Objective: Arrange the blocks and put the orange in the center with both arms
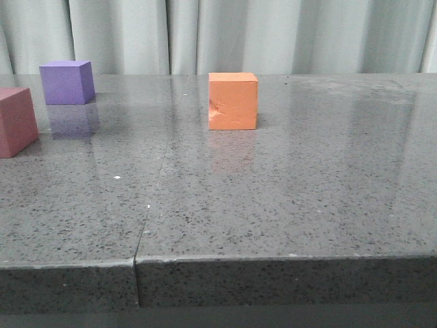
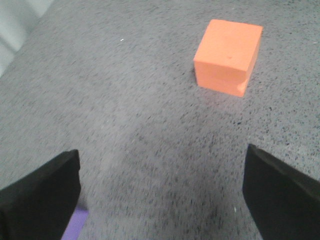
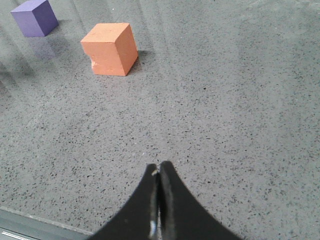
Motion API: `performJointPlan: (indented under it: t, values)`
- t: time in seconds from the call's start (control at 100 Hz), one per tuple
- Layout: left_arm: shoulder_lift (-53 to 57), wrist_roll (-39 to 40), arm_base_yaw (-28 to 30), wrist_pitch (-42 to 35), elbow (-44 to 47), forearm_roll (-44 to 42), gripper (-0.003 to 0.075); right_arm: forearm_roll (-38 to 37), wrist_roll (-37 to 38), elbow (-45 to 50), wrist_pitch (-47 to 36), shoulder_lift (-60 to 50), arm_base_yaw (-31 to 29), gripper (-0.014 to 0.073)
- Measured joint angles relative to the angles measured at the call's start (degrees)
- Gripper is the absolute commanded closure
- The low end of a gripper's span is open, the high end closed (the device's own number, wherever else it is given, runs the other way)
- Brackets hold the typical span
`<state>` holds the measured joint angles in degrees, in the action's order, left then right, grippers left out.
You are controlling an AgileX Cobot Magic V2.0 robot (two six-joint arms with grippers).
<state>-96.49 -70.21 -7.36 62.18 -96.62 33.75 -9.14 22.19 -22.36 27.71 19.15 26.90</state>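
Orange cube [image 1: 233,101] sits alone near mid-table on the grey speckled table [image 1: 287,205], dented face toward the front camera. Purple cube [image 1: 66,82] stands far back on the left; pink-red cube [image 1: 15,121] nearer, at the left edge, partly cut off by the frame. All three well apart. Left gripper [image 2: 160,192]: jaws spread wide, nothing between them, orange cube ahead, a sliver of purple beside one finger. Right gripper [image 3: 159,200]: fingers pressed together, empty, above bare table.
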Motion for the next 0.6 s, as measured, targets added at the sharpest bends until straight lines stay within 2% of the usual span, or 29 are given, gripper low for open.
performJointPlan:
  t: [0.34, 0.6]
  values:
    - [-9.5, -0.2, -10.1, 0.1, -8.5, -1.2, 0.0100, 0.0, -0.1, 0.0, 0.0, 0.0, 0.0, 0.0662]
    - [-14.8, -0.2, -16.3, -1.4, -11.4, -3.3, 0.0100, 0.0, -0.1, 0.0, 0.0, 0.0, 0.0, 0.0662]
